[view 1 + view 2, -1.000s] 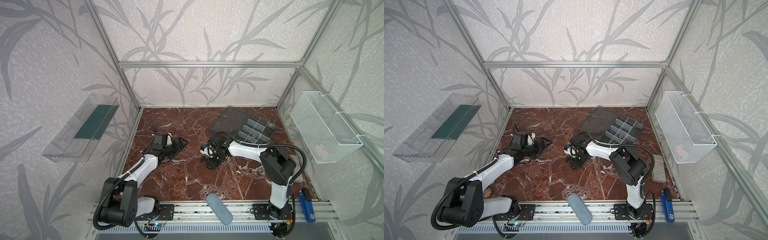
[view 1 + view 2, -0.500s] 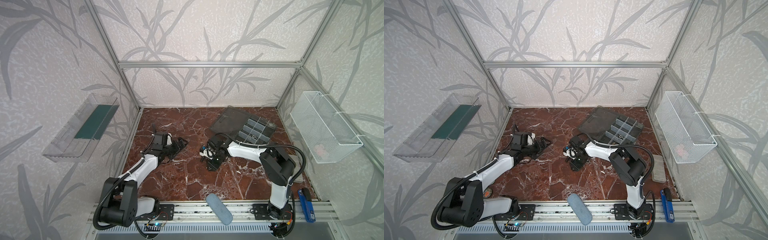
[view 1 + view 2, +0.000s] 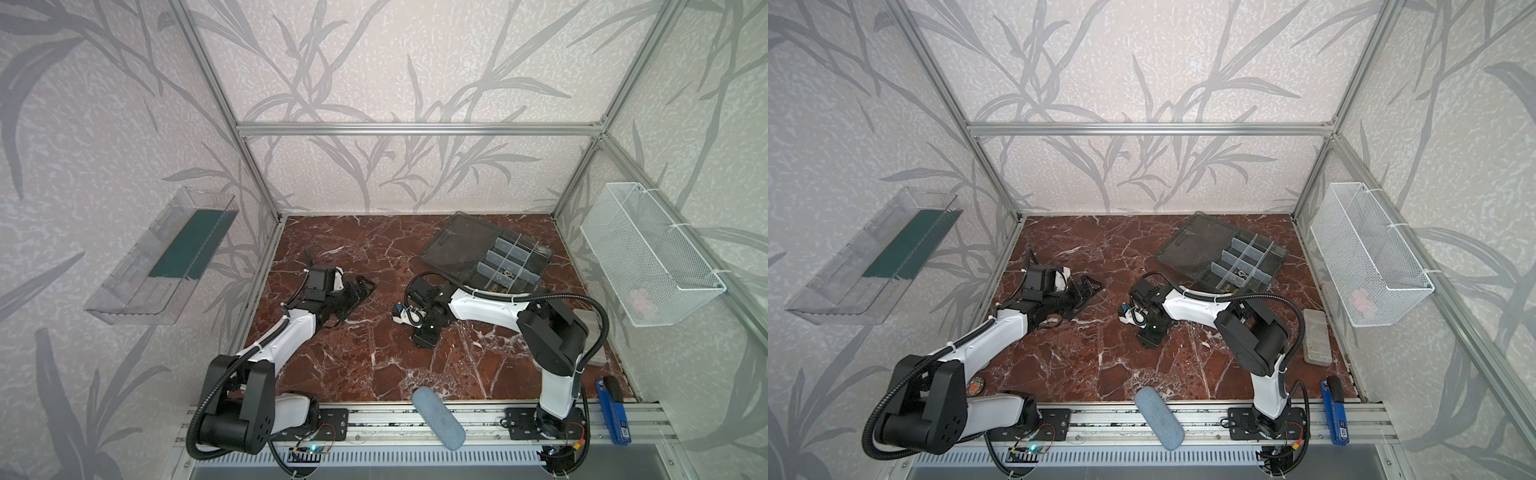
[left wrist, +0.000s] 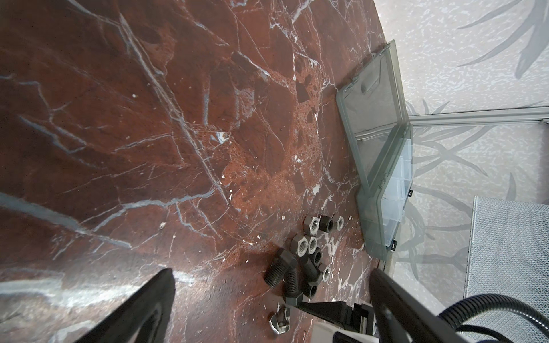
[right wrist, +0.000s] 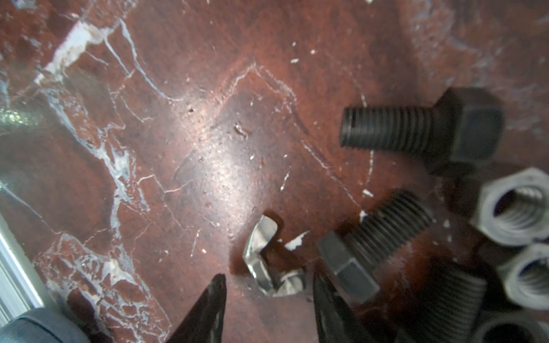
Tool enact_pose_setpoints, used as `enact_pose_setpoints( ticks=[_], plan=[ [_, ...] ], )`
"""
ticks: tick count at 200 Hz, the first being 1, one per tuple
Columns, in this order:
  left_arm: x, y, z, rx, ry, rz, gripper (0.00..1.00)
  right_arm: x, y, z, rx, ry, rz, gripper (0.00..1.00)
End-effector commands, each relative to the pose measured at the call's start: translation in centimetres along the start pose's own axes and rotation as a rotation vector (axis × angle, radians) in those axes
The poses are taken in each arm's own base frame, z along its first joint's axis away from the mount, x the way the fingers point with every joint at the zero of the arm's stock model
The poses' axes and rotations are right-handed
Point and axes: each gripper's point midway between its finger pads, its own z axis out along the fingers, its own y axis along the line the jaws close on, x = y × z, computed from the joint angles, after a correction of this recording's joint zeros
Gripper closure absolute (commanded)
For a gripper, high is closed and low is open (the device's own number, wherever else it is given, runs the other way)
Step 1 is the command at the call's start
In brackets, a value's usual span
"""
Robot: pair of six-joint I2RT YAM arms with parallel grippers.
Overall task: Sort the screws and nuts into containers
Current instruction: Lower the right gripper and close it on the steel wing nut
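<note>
On the aluminium front rail, nearest of all, lie a blue-grey oblong padded case and, further right, a blue stapler. A grey rectangular block sits by the right edge of the red-brown marble tabletop.

At mid-table the right gripper points down at the marble. Its fingers are partly apart and clamp nothing. A shiny, bent piece of silver metal lies at the mouth of the gap, with bare marble between it and one finger. Just beside it, the black hex-headed threaded screws and the grey hexagonal metal nuts are heaped together, touching. The right arm hides this heap in both top views. Further left, the left gripper hangs above the marble, spread wide and empty.

At the back, right of centre, stands the dark grey plastic organiser box, its smoky lid laid open to the left. Some of its clear-walled compartments hold a few pieces too small to identify.
</note>
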Motion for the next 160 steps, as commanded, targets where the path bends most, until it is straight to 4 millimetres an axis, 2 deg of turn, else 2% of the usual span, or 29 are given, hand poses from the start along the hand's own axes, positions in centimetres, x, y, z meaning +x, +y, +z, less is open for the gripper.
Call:
enact_pose_setpoints(
  ticks=[1,34,60,138,160],
  plan=[
    [0.0,0.1,-0.3,0.005,-0.007,0.002,0.01,0.4,-0.4,0.2,0.030,0.025,-0.024,0.50],
    [0.0,0.1,-0.2,0.007,-0.006,0.000,0.01,-0.7,-0.3,-0.3,0.023,-0.003,-0.040,0.50],
    [0.0,0.1,-0.3,0.007,-0.009,0.000,0.00,-1.1,-0.1,0.0,0.001,-0.004,-0.048,0.50],
    [-0.1,0.1,-0.3,0.006,-0.011,0.001,0.00,-0.8,1.1,1.1,-0.026,0.025,-0.075,0.50],
    [-0.1,0.2,-0.3,0.005,-0.010,0.000,0.01,-0.6,1.2,1.4,-0.032,0.038,-0.073,0.56]
  ],
)
